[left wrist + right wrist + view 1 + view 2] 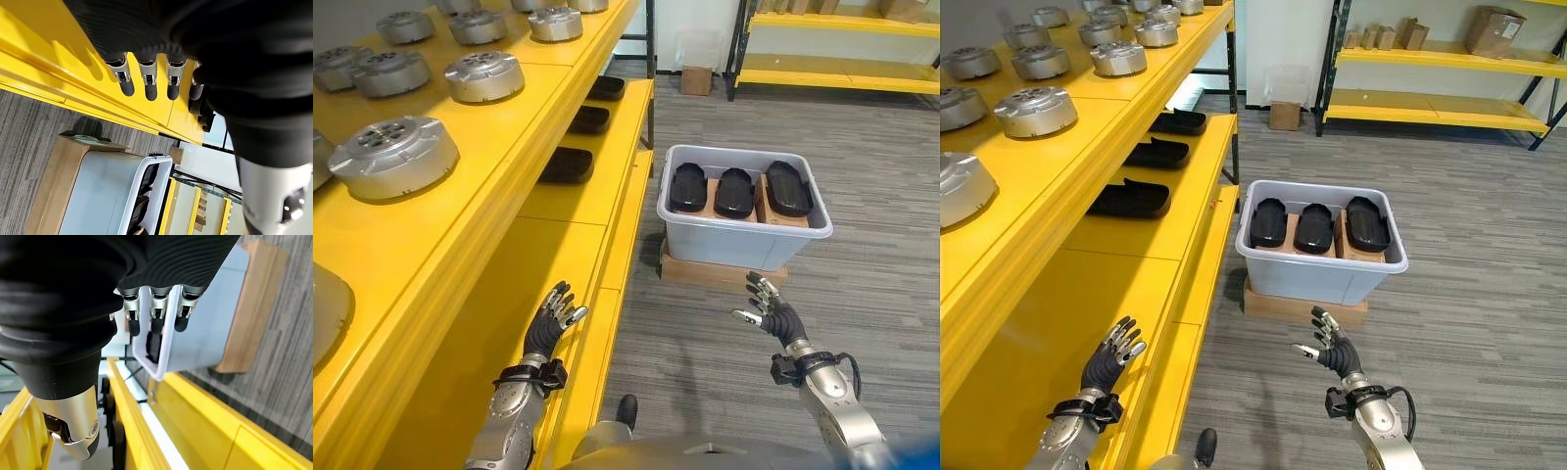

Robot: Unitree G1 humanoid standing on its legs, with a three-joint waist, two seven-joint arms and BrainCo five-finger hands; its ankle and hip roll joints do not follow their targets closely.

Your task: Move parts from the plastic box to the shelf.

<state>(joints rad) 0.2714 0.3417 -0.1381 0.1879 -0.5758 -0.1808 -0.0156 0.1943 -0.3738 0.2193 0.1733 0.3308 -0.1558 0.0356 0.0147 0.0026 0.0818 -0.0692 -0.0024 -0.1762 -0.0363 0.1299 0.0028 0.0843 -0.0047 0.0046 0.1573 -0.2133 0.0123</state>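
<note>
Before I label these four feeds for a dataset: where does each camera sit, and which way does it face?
Left eye view: on the head, looking down at the yellow shelf, grey plastic box and both open hands.
Right eye view: beside it, same scene; left hand, right hand.
Left wrist view: on the left wrist, along its fingers past the shelf edge to the box.
Right wrist view: on the right wrist, along its fingers toward the box.
All four views share the box.
</note>
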